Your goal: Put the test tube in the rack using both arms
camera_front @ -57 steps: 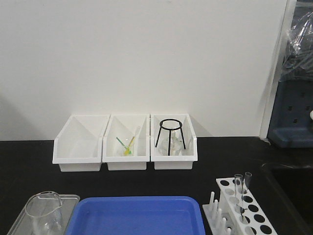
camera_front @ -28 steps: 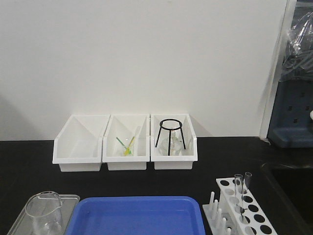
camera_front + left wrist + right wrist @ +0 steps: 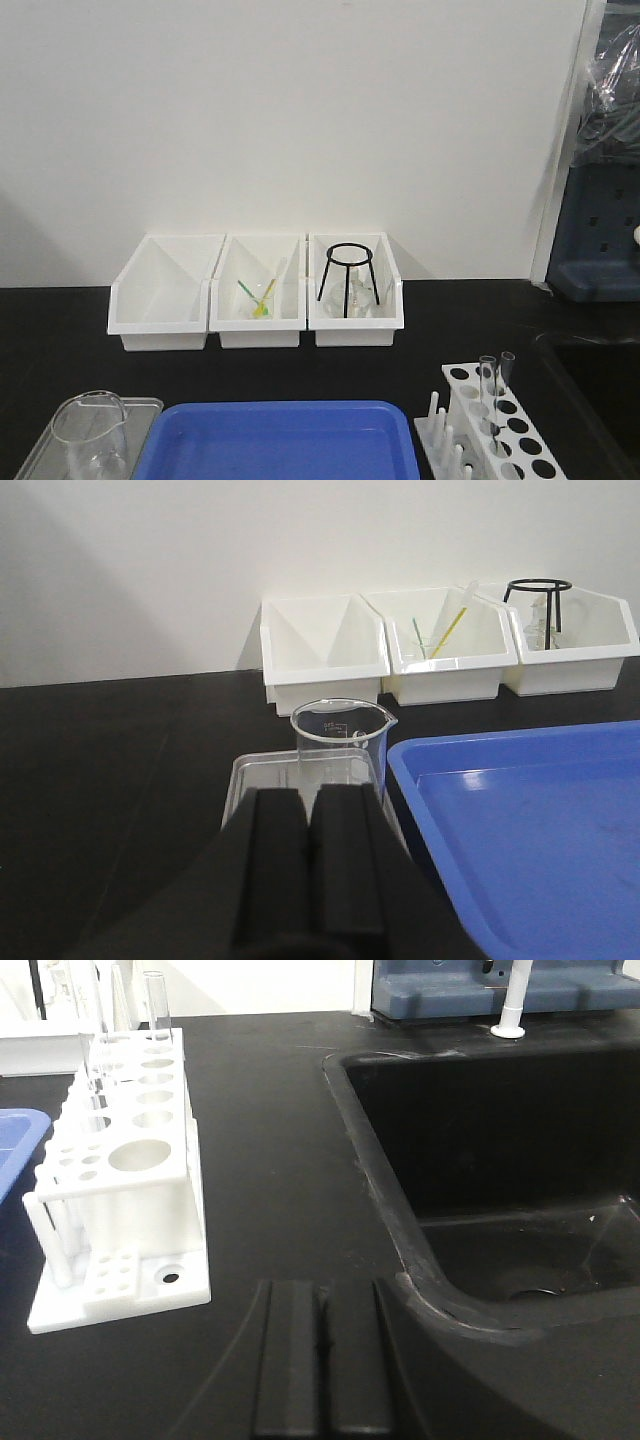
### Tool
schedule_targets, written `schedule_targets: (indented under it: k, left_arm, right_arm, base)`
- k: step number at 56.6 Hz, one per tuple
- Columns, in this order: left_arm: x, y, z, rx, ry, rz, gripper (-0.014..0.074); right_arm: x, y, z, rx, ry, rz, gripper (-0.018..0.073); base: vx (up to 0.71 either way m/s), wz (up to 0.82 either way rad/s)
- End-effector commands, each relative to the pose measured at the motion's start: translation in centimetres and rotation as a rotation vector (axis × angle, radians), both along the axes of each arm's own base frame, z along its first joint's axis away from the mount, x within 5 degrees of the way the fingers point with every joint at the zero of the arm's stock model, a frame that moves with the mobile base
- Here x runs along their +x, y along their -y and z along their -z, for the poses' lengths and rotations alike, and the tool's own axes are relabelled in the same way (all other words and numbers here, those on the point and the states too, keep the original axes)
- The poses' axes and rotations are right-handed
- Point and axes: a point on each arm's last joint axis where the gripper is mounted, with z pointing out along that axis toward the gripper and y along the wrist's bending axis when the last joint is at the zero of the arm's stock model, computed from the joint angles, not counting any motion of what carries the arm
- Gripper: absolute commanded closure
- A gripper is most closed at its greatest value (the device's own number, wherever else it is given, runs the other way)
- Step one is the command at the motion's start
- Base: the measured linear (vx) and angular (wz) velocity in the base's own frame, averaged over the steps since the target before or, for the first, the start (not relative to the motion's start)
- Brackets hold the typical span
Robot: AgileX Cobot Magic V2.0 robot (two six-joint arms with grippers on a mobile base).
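front view shows neither arm. rack [image 3: 120, 1175] partly cut off at the frame's edge, ahead-left of the right gripper [image 3: 322, 1370], holding an upright test tube [image 3: 156, 1002]. both grippers fully closed, empty; left gripper [image 3: 309, 865] just in front of a beaker [image 3: 338, 742].

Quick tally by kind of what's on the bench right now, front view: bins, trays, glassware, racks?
White storage bins: 3
Test tubes standing in the rack: 2
White rack: 1
Blue tray: 1
Clear tray under the beaker: 1
Glass beaker: 1
Black wire stand in the right-hand bin: 1
Total: 10
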Motion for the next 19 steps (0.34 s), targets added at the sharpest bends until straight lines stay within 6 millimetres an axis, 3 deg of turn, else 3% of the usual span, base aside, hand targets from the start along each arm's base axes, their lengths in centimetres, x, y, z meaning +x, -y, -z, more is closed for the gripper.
schedule_targets:
  k: [1,19]
  left_arm:
    - [-0.28,-0.03,-1.82,-0.014,0.125,0.000,0.0601]
    - [-0.27,-0.03,-1.81,-0.014,0.124,0.000,0.0601]
  right_arm:
    - [0.17,0.08,-0.14,-0.016,0.071,0.004,0.0567]
    - [0.17,0.08,-0.14,-0.016,0.071,0.004,0.0567]
  base:
    - [0.00,0.00]
    - [0.00,0.00]
